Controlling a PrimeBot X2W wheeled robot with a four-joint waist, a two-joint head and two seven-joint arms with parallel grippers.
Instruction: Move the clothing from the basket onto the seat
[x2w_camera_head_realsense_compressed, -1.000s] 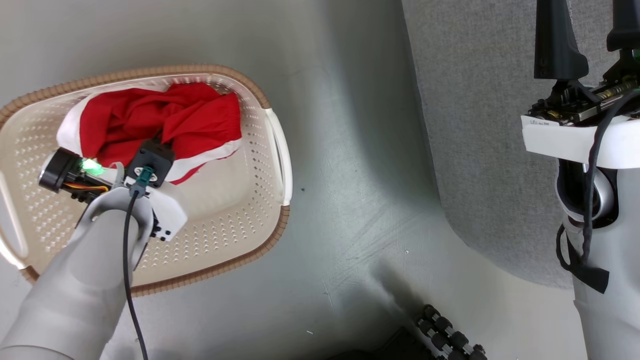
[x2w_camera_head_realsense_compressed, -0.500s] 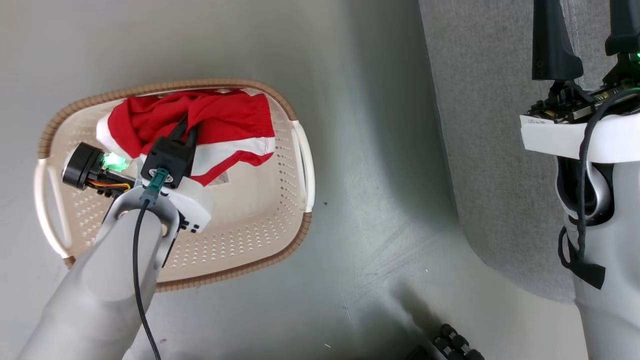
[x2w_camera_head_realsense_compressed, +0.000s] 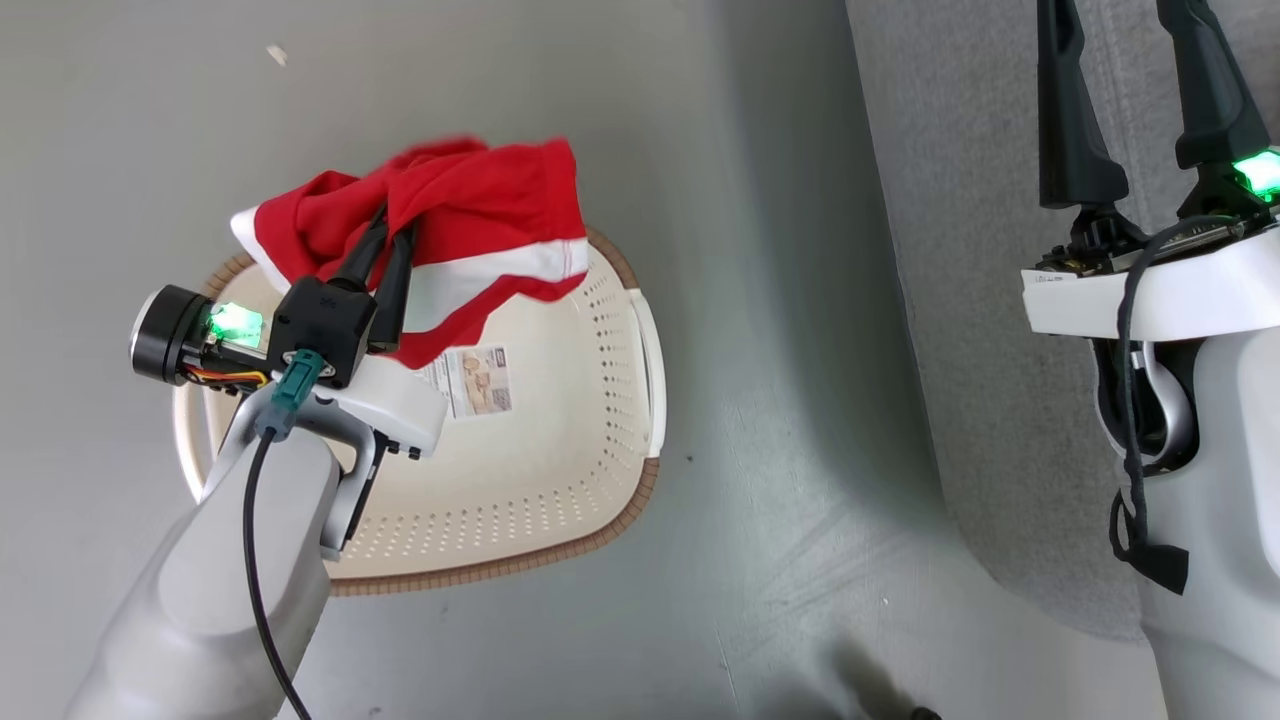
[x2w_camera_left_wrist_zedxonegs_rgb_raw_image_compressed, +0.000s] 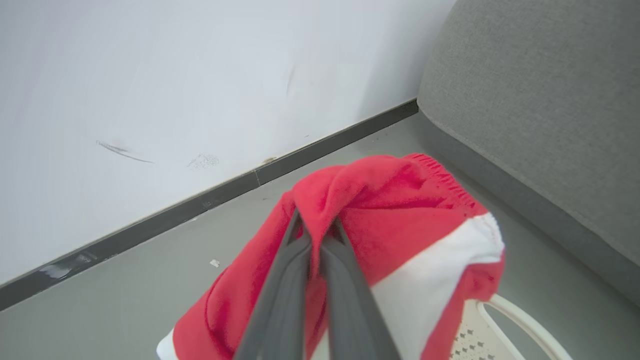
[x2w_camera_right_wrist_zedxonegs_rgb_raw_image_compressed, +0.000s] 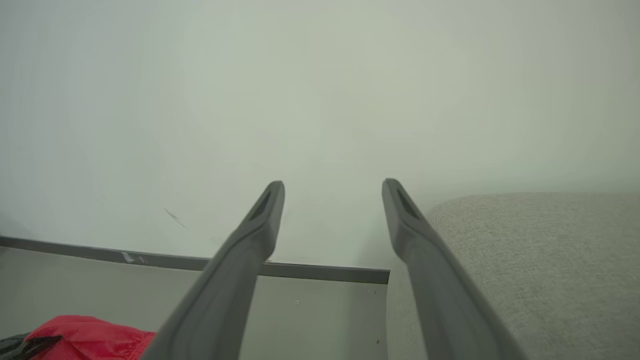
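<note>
My left gripper (x2w_camera_head_realsense_compressed: 392, 225) is shut on a bunched red garment with a white stripe and an elastic waistband (x2w_camera_head_realsense_compressed: 480, 215), which hangs just above the far end of the cream basket (x2w_camera_head_realsense_compressed: 560, 555). The left wrist view has the cloth (x2w_camera_left_wrist_zedxonegs_rgb_raw_image_compressed: 400, 215) pinched at my left gripper (x2w_camera_left_wrist_zedxonegs_rgb_raw_image_compressed: 315, 227), with the basket's white handle (x2w_camera_left_wrist_zedxonegs_rgb_raw_image_compressed: 525, 320) below. No numbered jersey is in view. The grey sofa (x2w_camera_head_realsense_compressed: 960, 250) stands to the right. Over it my right gripper (x2w_camera_head_realsense_compressed: 1125, 40) is open and holds nothing; the right wrist view of that gripper (x2w_camera_right_wrist_zedxonegs_rgb_raw_image_compressed: 332, 187) has the sofa (x2w_camera_right_wrist_zedxonegs_rgb_raw_image_compressed: 540, 260) beside it.
A printed label (x2w_camera_head_realsense_compressed: 478, 380) lies on the basket's bare perforated floor. Grey floor (x2w_camera_head_realsense_compressed: 760, 400) separates the basket from the sofa (x2w_camera_left_wrist_zedxonegs_rgb_raw_image_compressed: 540, 100). A white wall with a dark skirting board (x2w_camera_left_wrist_zedxonegs_rgb_raw_image_compressed: 200, 200) runs behind the basket.
My left gripper has risen with the red garment, lifting it off the basket's floor until it hangs above the rim. The head camera has shifted, and the right arm stays over the sofa.
</note>
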